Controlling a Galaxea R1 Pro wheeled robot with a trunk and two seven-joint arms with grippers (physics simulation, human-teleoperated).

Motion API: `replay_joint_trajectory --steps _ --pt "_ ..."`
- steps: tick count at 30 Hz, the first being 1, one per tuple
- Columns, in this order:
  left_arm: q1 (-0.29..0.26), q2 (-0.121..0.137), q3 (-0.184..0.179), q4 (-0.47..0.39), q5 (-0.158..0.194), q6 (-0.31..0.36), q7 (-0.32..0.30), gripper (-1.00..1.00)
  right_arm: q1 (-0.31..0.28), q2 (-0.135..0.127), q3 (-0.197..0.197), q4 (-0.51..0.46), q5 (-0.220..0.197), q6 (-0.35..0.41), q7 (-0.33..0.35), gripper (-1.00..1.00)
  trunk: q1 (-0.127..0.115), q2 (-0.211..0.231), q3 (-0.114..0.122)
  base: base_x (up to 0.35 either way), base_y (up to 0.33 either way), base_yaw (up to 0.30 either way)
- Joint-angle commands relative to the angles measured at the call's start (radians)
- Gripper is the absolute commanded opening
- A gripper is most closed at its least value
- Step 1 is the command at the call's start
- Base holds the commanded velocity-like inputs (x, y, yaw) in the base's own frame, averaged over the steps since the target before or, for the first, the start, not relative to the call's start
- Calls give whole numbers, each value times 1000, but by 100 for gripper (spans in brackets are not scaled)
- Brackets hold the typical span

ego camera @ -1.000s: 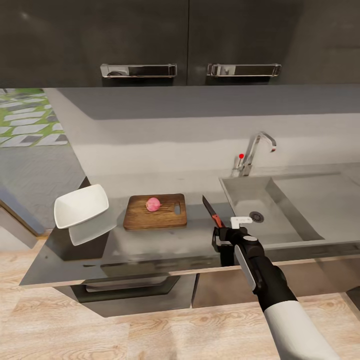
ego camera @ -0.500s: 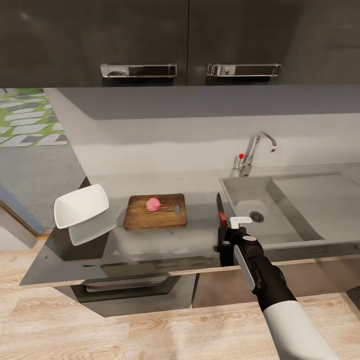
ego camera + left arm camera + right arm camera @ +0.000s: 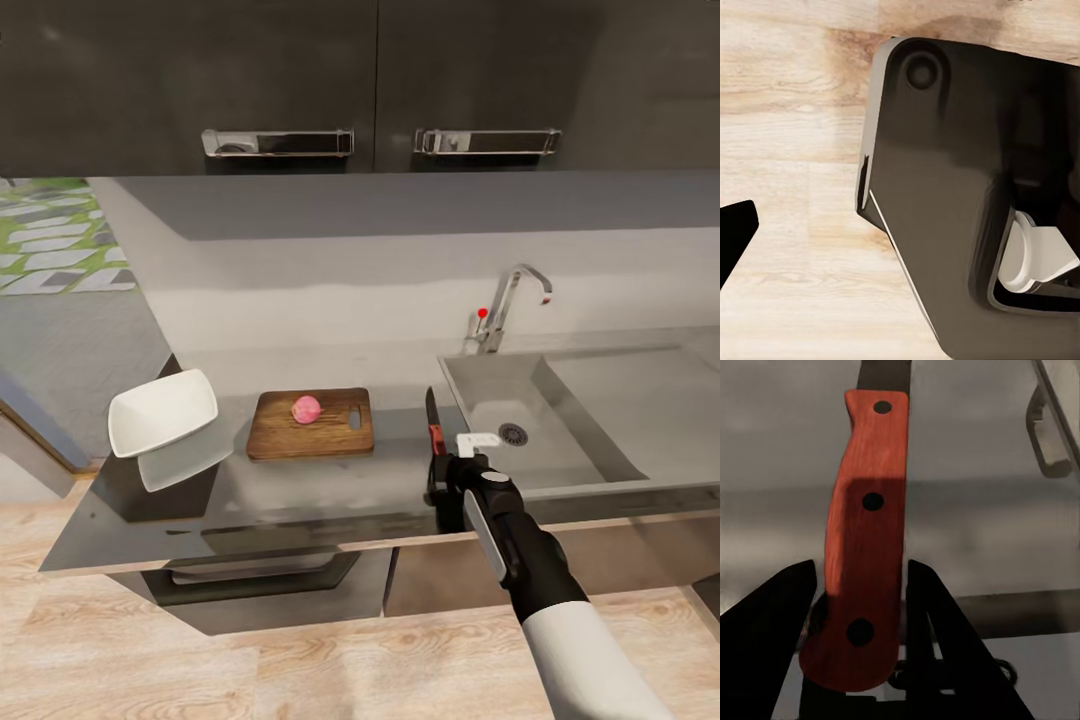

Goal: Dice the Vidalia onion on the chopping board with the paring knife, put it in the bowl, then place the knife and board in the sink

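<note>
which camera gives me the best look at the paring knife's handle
The right wrist view: the red-orange handle of the paring knife looms close between the right gripper fingers, rivets visible. The head view shows the knife small, mostly blade, above the gripper. The left wrist view faces floor.

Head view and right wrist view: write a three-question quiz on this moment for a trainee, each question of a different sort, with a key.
1. True or false: the Vidalia onion lies in the sink.
2. The right gripper is shut on what? A) the bowl B) the paring knife C) the tap
3. Fill in: the chopping board rests on the ____, between bowl and sink.

Key: 1 false, the onion sits on the board. 2 B. 3 countertop.
</note>
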Motion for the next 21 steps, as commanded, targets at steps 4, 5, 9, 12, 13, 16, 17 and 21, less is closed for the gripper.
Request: replay_joint_trajectory --steps 4,5,9,12,13,16,17,21 --pt "0 0 -1 -1 10 0 -5 100 -1 3 2 -1 -6 5 -9 -100 1 -2 4 0 0 0" --pt "0 0 -2 -1 10 0 -5 100 -1 3 2 -1 -6 5 -9 -100 1 -2 6 0 0 0" --pt "0 0 -2 -1 10 0 -5 100 -1 3 2 -1 -6 5 -8 -100 1 -2 12 0 0 0" --pt "0 0 -1 -1 10 0 -5 100 -1 3 2 -1 -6 5 -9 -100 1 -2 17 0 0 0" --pt "0 0 -2 -1 10 0 -5 100 0 3 2 -1 -6 5 -9 -100 1 -2 18 0 0 0" --pt "0 0 -2 -1 10 1 -5 100 -1 3 2 -1 -5 5 -10 -100 1 -2 23 0 0 0" --pt "0 0 -2 -1 10 1 -5 100 -1 3 2 -1 -5 5 -10 -100 1 -2 24 0 0 0" --pt "0 0 -1 -1 10 0 -5 100 -1 3 2 -2 -5 5 -11 -100 1 -2 31 0 0 0"
